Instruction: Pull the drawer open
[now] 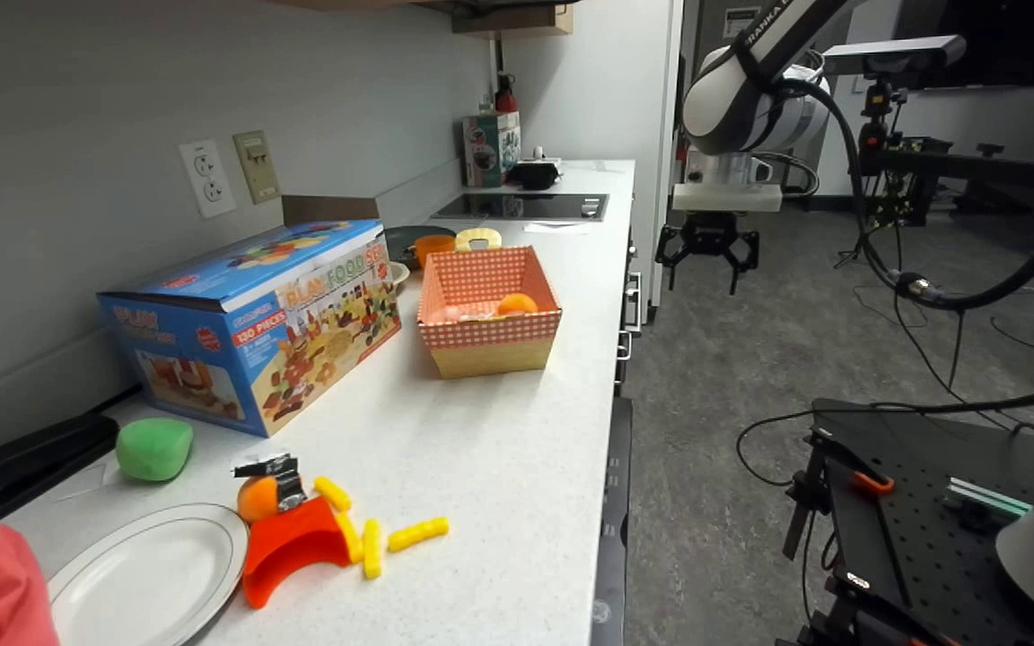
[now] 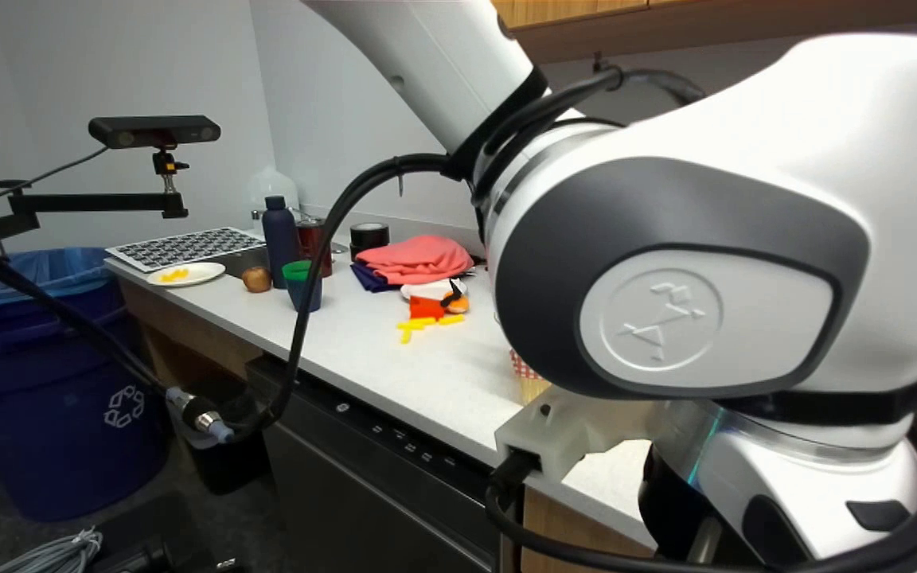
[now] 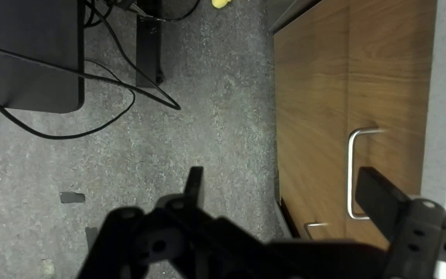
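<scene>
In the wrist view the drawer (image 3: 393, 89) shows as a wood-grain front just below the counter edge, flush with the door beneath it. A silver bar handle (image 3: 350, 174) stands out from that front. My gripper (image 3: 281, 171) has its fingers wide apart with nothing between them. One of the fingers (image 3: 379, 197) overlaps the handle's opening in this view, but its depth there cannot be judged. In an exterior view the gripper (image 1: 703, 282) points down over the floor, out from the counter front. The gripper's fingers are out of frame in the opposite exterior view.
The white counter (image 1: 517, 467) carries a gingham basket (image 1: 490, 359), a toy box (image 1: 319, 350) and play food. A lower handle (image 3: 316, 224) shows on the cabinet. A black cart (image 3: 25, 77) and cables lie across the floor (image 3: 223, 116) from the cabinet.
</scene>
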